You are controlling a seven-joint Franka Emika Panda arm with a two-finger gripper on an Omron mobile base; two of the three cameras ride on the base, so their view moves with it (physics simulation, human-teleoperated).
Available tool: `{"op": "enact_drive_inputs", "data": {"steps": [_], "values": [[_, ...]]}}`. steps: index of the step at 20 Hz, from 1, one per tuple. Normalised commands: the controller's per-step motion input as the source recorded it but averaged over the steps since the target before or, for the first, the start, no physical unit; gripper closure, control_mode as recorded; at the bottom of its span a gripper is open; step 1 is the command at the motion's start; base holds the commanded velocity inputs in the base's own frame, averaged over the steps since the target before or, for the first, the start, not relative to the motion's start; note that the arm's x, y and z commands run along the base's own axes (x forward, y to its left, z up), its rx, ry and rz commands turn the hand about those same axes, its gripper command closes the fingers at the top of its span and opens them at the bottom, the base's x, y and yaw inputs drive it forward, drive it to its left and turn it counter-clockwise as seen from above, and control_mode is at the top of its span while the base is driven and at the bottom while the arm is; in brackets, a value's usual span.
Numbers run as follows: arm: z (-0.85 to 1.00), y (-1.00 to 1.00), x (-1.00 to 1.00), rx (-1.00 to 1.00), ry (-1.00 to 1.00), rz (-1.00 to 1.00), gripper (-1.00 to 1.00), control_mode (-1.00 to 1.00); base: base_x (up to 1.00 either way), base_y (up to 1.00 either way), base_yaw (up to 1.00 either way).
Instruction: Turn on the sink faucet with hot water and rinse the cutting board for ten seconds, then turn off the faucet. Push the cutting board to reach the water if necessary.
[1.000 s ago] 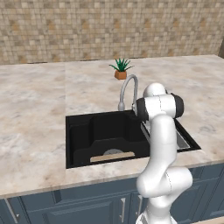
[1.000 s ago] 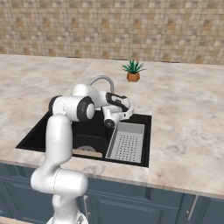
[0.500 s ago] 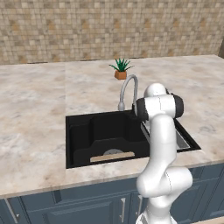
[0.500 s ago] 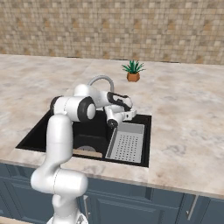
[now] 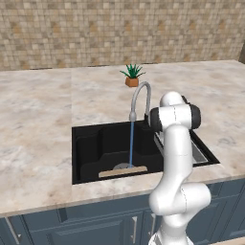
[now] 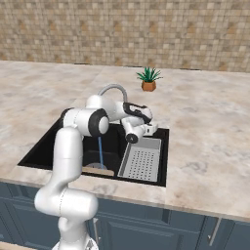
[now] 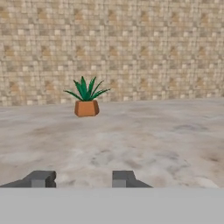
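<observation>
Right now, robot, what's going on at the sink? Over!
Gripper open, holding nothing, facing the potted plant. Water running from faucet just behind cutting board in sink. Nothing in the way.

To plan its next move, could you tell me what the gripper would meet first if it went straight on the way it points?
Probably nothing soon: the gripper faces bare countertop; the potted plant sits slightly left, then the tiled wall.

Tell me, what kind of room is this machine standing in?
It looks like a kitchen, computer-rendered: a black sink set in a marble-like counter, a gooseneck faucet running water just behind a cutting board, with cabinets below.
</observation>
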Motion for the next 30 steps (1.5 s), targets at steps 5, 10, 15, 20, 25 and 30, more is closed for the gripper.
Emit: {"op": "enact_drive_inputs", "data": {"steps": [5,10,15,20,25,30], "values": [[-0.17,-0.69,-0.12,0.0,0.0,0.0,1.0,-1.0,0.0,0.0,0.0],[-0.16,-0.65,-0.17,0.0,0.0,0.0,1.0,-1.0,0.0,0.0,0.0],[-0.19,-0.67,-0.27,0.0,0.0,0.0,1.0,-1.0,0.0,0.0,0.0],[-0.22,-0.7,-0.39,0.0,0.0,0.0,1.0,-1.0,0.0,0.0,0.0],[-0.2,-0.7,-0.38,0.0,0.0,0.0,1.0,-1.0,0.0,0.0,0.0],[-0.2,-0.64,-0.32,0.0,0.0,0.0,1.0,-1.0,0.0,0.0,0.0]]}}
